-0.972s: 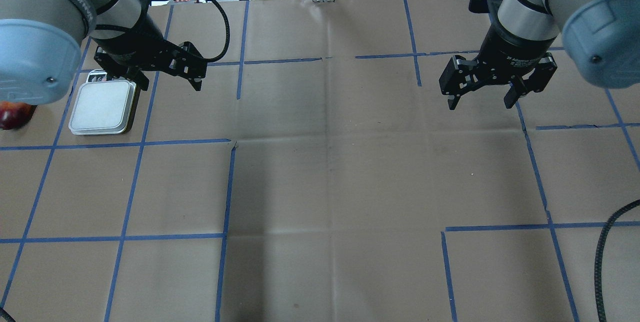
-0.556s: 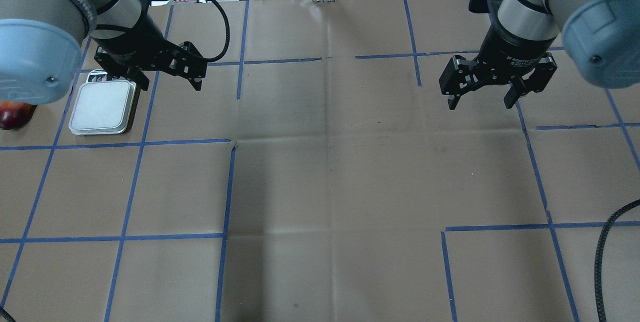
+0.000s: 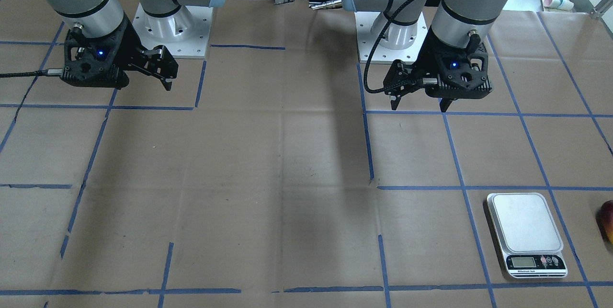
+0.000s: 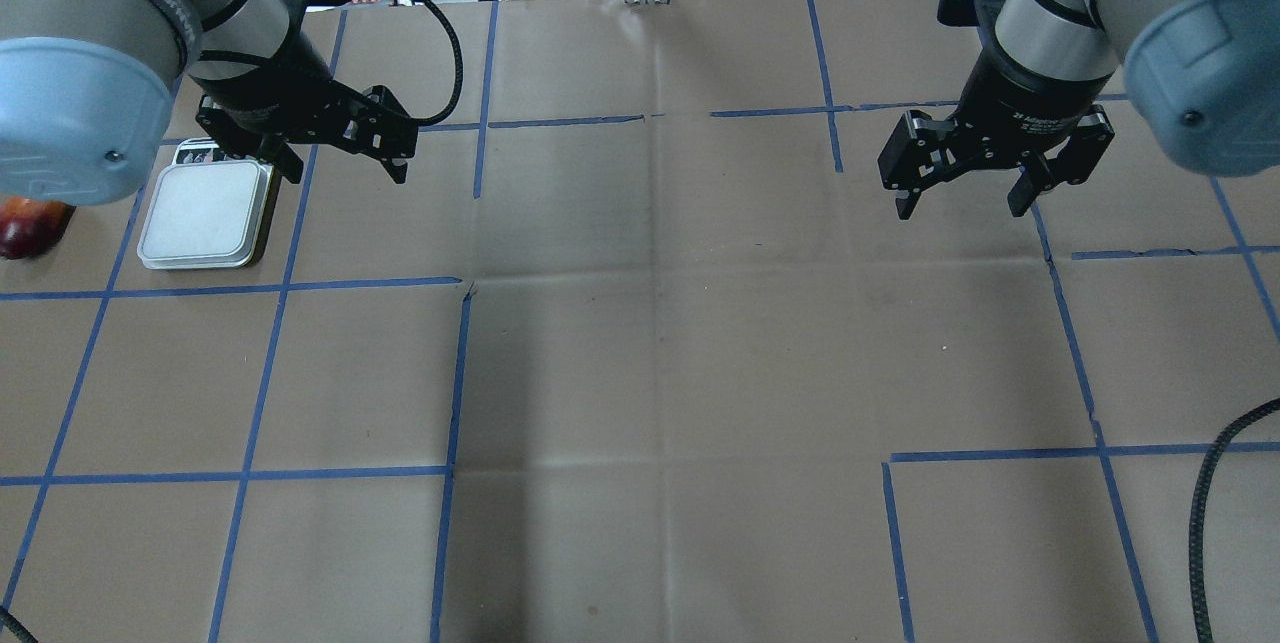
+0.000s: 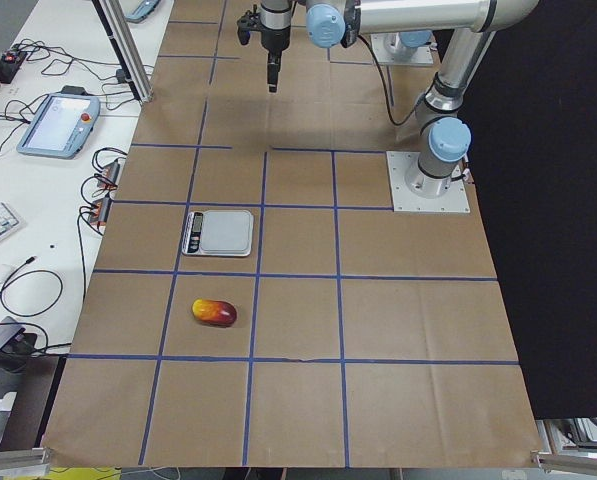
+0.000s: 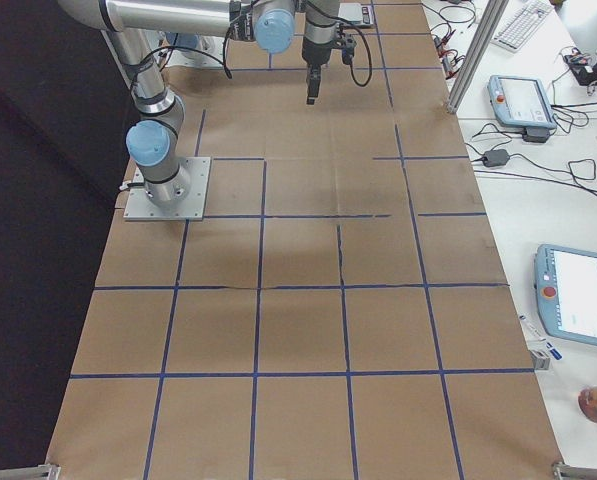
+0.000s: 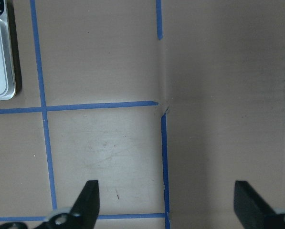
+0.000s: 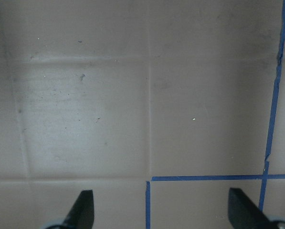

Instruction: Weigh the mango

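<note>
I am watching the mango (image 4: 22, 231) lying on the counter (image 4: 640, 323) near the scale (image 4: 205, 215), on its far side from my left end effector (image 4: 347, 173), which is hanging open, as is the right end effector (image 4: 958, 208).

We see the table (image 4: 640, 323) from behind the robot in the overhead view, which looks forward and down at middle range. The front-facing view faces back from across the table, steeply down, with the robot's bases (image 3: 191, 35) at its top. The two end views stand high and far off, looking along the whole table from opposite ends. Each wrist view looks straight down from close above the paper. The scale (image 4: 205, 215) shows in the overhead, front-facing, left-end and left wrist views.
</note>
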{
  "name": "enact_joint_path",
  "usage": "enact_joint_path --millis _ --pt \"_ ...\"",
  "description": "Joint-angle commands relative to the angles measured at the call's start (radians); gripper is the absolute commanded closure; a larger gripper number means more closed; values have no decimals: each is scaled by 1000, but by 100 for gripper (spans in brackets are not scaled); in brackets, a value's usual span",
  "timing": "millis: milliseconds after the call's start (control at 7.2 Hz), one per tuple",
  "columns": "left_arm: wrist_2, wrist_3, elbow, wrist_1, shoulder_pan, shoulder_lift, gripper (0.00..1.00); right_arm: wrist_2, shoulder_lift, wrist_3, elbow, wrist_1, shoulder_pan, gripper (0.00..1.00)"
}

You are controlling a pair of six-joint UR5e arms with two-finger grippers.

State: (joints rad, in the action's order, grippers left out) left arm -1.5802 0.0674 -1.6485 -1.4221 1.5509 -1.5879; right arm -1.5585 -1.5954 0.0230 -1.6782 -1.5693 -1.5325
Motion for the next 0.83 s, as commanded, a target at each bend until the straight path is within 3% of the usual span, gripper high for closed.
enact_joint_path --millis 0,417,556,694 --pt "-1 0 1 0 -2 -1 0 2 0 0 0 0 0 0" --pt "-1 3 -7 0 -8 -12 1 0 0 0 0 0 0 0" --pt "-6 2 -10 -1 -56 -17 1 0 0 0 0 0 0 0" --pt "-7 41 -19 -1 -195 -49 1 0 0 0 0 0 0 0"
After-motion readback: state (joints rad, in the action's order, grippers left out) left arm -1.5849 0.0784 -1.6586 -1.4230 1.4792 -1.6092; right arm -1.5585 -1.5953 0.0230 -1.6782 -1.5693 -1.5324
